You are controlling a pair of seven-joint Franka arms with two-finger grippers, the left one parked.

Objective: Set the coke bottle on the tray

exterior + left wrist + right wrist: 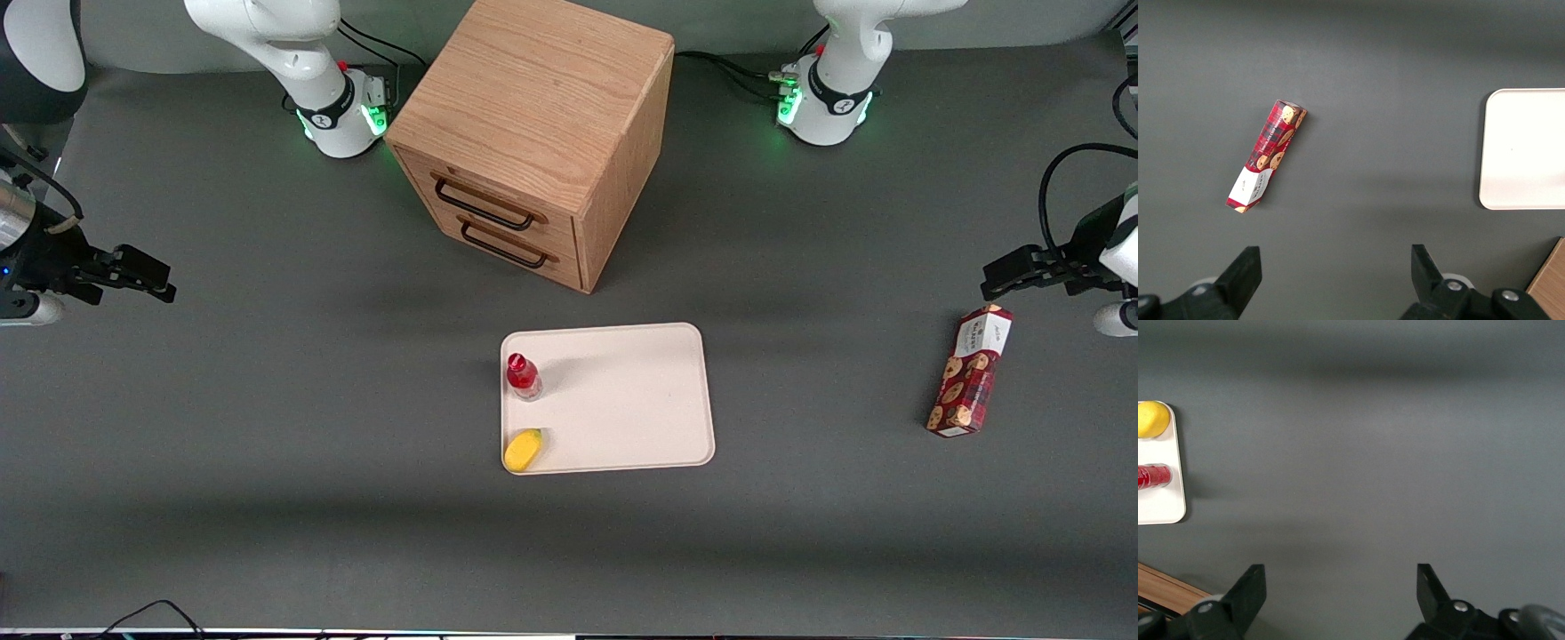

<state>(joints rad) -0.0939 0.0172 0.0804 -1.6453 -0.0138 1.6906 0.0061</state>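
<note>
1. The coke bottle point(523, 376) stands upright on the tray point(622, 400), close to the tray's edge on the working arm's side. Its red cap points up and its clear base rests on the pale surface.
2. A small yellow fruit-shaped object point(523, 449), possibly a toy lemon or mango, lies on the same side of the tray, nearer to the front camera than the bottle. The two are close together but not touching.
3. The rest of the tray surface is bare, and the tray sits flat on the grey table point(267, 427).
4. The gripper point(133, 274) hangs at the working arm's end of the table, well apart from the tray and the bottle, holding nothing.
5. In the right wrist view the gripper point(1338, 600) shows its two dark fingers point(1248, 590) spread wide with only bare table between them.
6. The same view catches a corner of the tray point(1165, 510), with the coke bottle point(1153, 477) and the yellow object point(1151, 419) on it.
7. A wooden drawer cabinet point(533, 133) with two dark handles stands farther from the front camera than the tray.
8. A red cookie box point(969, 372) lies on the table toward the parked arm's end, well apart from the tray; it also shows in the left wrist view point(1266, 157).
</note>
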